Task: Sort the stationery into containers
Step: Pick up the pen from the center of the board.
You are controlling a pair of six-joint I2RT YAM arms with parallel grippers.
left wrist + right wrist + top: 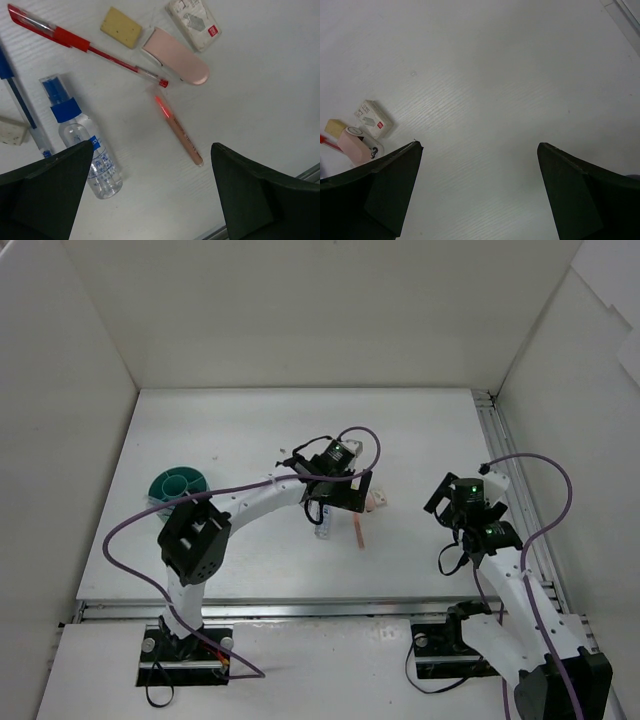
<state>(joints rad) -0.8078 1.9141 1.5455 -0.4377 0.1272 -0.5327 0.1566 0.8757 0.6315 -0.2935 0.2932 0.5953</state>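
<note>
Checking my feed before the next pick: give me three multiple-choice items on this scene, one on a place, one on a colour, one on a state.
1. The teal bowl sits: A) on the left side of the table; B) on the right side; C) between the arm bases.
2. The cap on the spray bottle is: A) red; B) blue; C) yellow.
3. The left gripper is: A) shut on a pen; B) shut on the bottle; C) open, empty.
Answers: A, the top view shows it far left; B, seen in the left wrist view; C, jaws wide apart, nothing between.

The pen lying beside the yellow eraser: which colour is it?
Red; the pen shows best in the left wrist view.
</note>
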